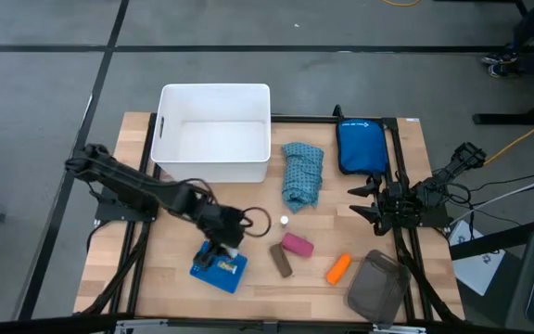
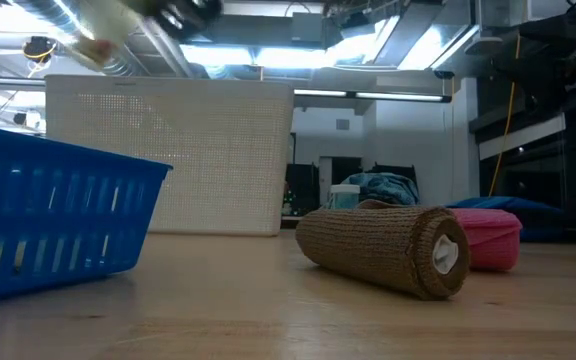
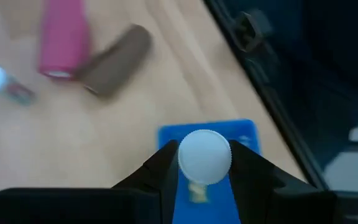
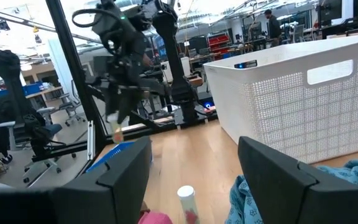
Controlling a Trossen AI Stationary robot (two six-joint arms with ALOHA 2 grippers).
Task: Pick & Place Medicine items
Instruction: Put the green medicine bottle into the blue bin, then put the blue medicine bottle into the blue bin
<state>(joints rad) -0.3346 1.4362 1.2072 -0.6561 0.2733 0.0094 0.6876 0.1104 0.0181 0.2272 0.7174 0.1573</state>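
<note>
My left gripper [image 1: 222, 243] hangs over a small blue basket [image 1: 219, 269] near the table's front left, shut on a small vial with a round white cap [image 3: 205, 157] and a yellowish body [image 4: 117, 132]. On the wood to its right lie a pink roll [image 1: 297, 245], a brown roll [image 1: 281, 260] and an orange tube [image 1: 338, 268], each on its side. A tiny white-capped vial [image 1: 285, 221] stands farther back. My right gripper [image 1: 364, 199] waits open at the table's right side, touching nothing. My left gripper pinches the vial between its two fingers at the sides of the white cap [image 3: 184, 163]. The fingers slant down from the table's left. The cap faces back toward the wrist and the yellowish body [image 3: 196, 190] points down at the basket. The vial is lifted clear.
A large white bin [image 1: 213, 133] stands at the back left. A blue patterned cloth [image 1: 302, 173] and a blue pouch [image 1: 360, 146] lie at the back right, and a grey container [image 1: 378, 286] sits at the front right. Bare wood shows between the basket and the rolls.
</note>
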